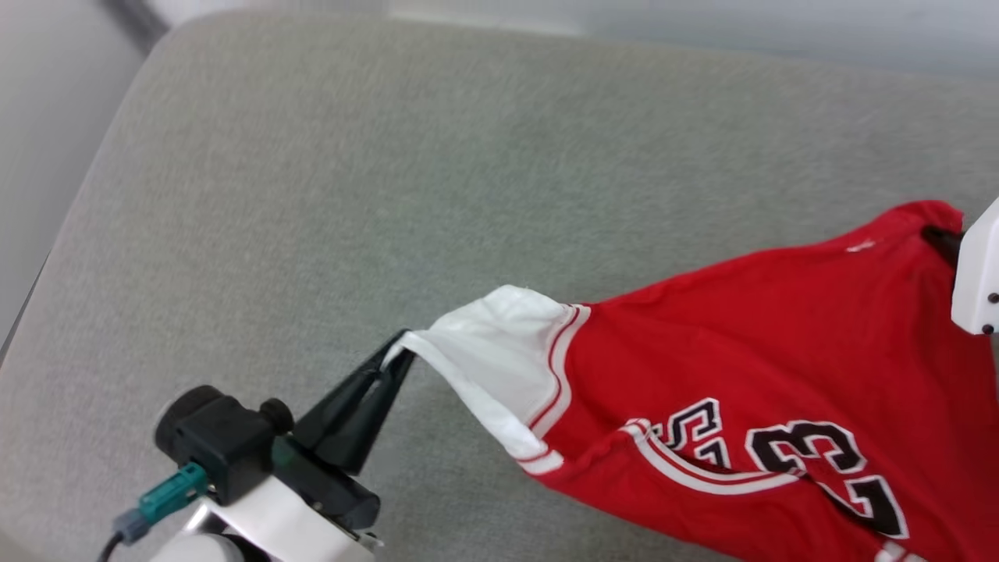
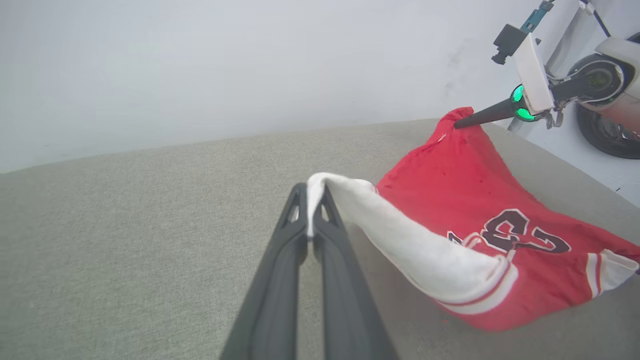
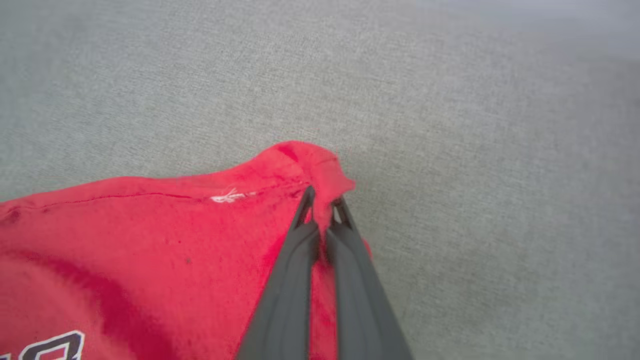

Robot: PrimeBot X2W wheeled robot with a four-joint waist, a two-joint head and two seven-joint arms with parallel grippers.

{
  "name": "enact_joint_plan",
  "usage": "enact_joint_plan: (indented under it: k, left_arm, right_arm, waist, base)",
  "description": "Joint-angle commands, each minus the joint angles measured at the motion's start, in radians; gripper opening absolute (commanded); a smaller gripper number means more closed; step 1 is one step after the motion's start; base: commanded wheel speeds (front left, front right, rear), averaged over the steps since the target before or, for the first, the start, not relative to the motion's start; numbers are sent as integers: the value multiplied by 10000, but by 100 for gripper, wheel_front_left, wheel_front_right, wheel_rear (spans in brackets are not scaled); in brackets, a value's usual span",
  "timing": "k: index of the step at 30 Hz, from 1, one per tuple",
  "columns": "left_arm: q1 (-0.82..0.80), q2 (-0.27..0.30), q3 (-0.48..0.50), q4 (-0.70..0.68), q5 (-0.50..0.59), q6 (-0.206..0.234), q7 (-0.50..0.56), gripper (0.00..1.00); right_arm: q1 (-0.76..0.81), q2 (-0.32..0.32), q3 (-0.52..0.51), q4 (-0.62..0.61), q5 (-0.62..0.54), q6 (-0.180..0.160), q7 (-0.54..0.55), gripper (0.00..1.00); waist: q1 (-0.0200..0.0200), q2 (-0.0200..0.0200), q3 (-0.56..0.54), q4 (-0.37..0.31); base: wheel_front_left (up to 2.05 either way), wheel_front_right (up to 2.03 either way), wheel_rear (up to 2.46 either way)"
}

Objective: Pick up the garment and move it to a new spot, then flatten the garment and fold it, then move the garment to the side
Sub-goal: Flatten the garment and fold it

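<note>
Across the right half of the wide grey fabric surface (image 1: 351, 156), the garment (image 1: 741, 336) is hanging stretched between the two grippers. Its red body is sagging, its lower part is resting on the cloth, and the side with the black-and-white numbers (image 1: 812, 460) is facing up. At lower left, the left gripper (image 1: 396, 347) is pinching the edge of the white sleeve (image 1: 499, 351), its fingers closed tight on the fabric and holding it drawn into a taut point. At the far right edge, the right gripper (image 3: 322, 200) is clamping a bunched red corner of the garment, its jaws likewise closed on the cloth and holding it up in a small peak.
</note>
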State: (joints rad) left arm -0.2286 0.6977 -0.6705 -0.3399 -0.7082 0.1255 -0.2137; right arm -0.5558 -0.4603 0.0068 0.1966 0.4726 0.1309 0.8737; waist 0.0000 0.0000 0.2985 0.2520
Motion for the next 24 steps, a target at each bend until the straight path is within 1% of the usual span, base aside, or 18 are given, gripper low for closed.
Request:
enact_joint_plan:
  k: [1,7,9,12,15,18,24]
  left_arm:
    - [34,93,84,-84,-7,64,29,0]
    - [-309,557,745,-682,-243,315,191,0]
    - [-476,777,994,-880,-254,375,260,0]
    - [-777,1103,1436,-1173,-276,498,395,0]
    - [-1117,1332,1885,-1414,-396,618,495,0]
    - [-1524,1485,2361,-1510,-592,677,531,0]
    - [-2448,1802,3122,-1629,-813,627,665,0]
  right_arm:
    - [59,40,-42,-106,123,-4,-81,0]
    - [77,25,210,-1061,672,-4,-434,0]
    - [92,-23,217,-1502,782,-4,-453,0]
    - [-45,72,179,-2109,994,-4,-458,0]
    - [-229,59,146,-2713,1104,-4,-460,0]
    - [-409,126,80,-3292,1236,-4,-503,0]
    - [-685,368,-215,-4162,1317,-4,-822,0]
  waist:
    - [0,0,-518,-475]
    - [0,0,-1408,-1241]
    - [0,0,-1648,-1479]
    - [0,0,-1987,-1892]
    - [0,0,-2223,-2252]
    - [0,0,-2399,-2572]
    - [0,0,-2605,-3109]
  base:
    - [0,0,0]
    - [0,0,0]
    - [0,0,0]
    - [0,0,0]
    - [0,0,0]
    - [0,0,0]
    - [0,0,0]
